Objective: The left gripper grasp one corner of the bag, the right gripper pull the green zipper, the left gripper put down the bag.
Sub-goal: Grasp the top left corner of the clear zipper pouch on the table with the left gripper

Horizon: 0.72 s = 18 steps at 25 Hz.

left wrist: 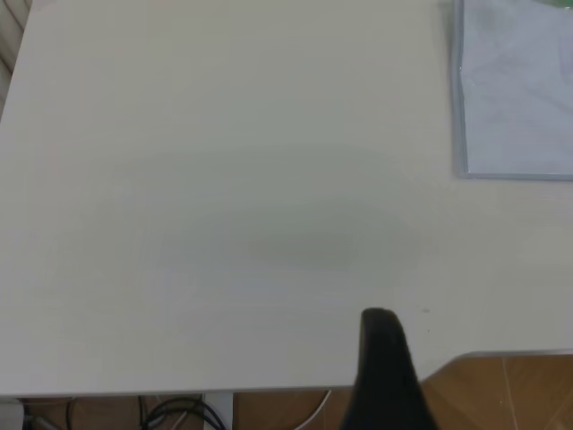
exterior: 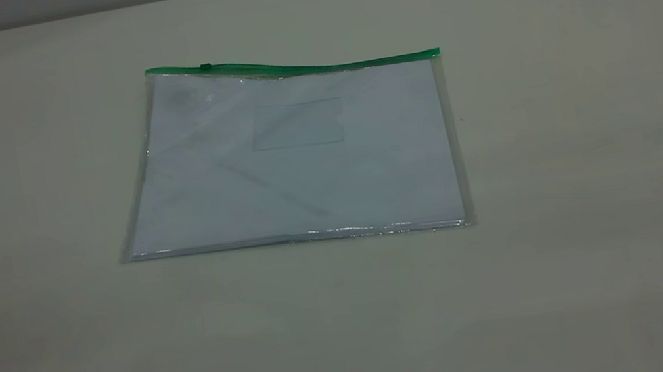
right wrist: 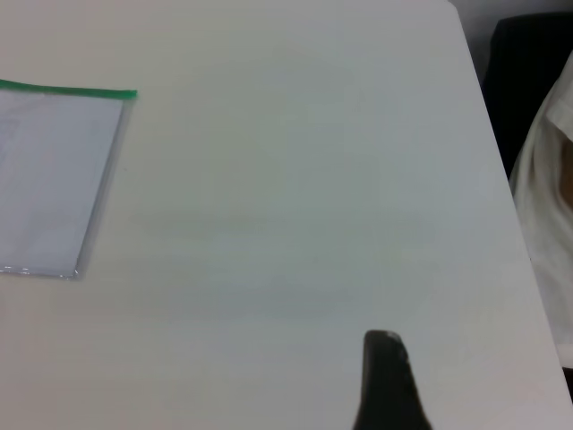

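Fingers [left wrist: 387, 358] off the bag [exterior: 294, 158], green zipper [exterior: 293, 69] wavy

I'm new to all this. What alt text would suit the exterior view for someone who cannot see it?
A clear plastic bag holding white paper lies flat on a pale table, its green zipper along the far edge, slider near the left end. No robot arm is in view.
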{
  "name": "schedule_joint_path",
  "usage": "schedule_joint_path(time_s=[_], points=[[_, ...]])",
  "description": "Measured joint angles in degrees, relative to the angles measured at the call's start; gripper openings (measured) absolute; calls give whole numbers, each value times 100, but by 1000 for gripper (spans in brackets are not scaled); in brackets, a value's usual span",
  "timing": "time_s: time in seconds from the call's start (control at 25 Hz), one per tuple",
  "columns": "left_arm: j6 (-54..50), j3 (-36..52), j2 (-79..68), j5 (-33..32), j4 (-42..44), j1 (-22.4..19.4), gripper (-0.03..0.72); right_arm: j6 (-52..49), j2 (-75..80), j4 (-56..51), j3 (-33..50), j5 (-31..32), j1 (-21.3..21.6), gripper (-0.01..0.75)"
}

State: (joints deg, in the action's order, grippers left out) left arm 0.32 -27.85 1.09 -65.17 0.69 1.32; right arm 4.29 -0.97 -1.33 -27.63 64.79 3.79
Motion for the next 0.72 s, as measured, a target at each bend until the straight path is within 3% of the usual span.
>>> schedule_joint_path(time_s=[0.72], points=[[-32, -70, -15, 41, 2, 0, 590, 0, 0, 0, 0, -5, 0, 534]])
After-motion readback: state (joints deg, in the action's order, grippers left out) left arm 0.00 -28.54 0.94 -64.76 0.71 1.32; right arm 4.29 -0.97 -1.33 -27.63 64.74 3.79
